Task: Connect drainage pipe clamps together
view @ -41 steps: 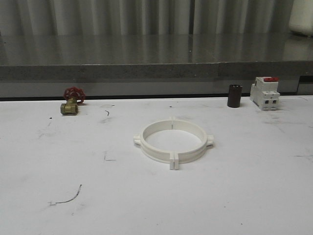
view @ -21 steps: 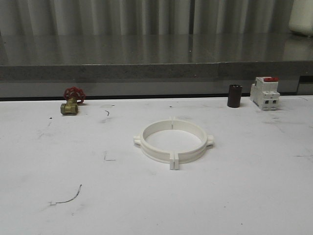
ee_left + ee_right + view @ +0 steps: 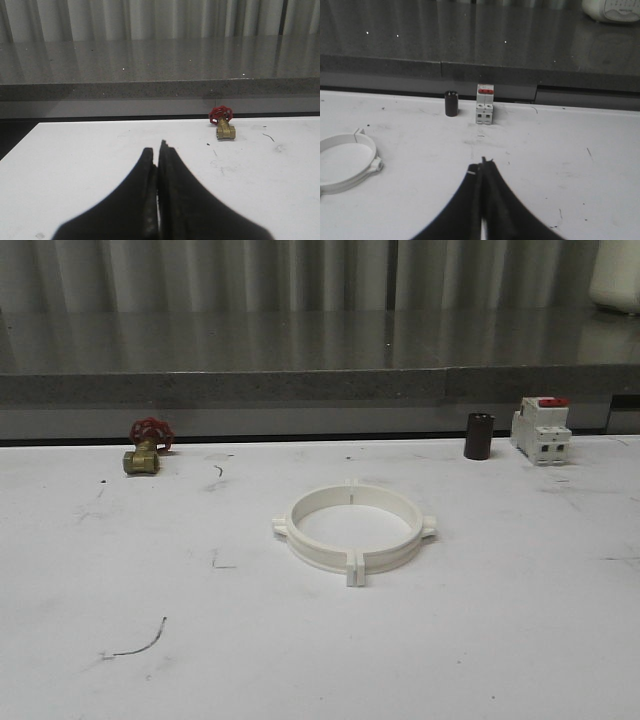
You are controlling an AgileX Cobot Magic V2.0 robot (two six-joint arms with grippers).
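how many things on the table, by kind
drainage pipe clamps: 2 white halves, joined into one ring
valve with red handwheel, brass body: 1
dark cylinder: 1
white breaker with red top: 1
total: 5

— What stands along the table's point(image 3: 500, 640) far edge?
— A breaker point(image 3: 541, 429) at the right end. Just left of the breaker, a dark cylinder point(image 3: 479, 436). Well left of the breaker, a brass valve point(image 3: 146, 447) with a red handwheel.
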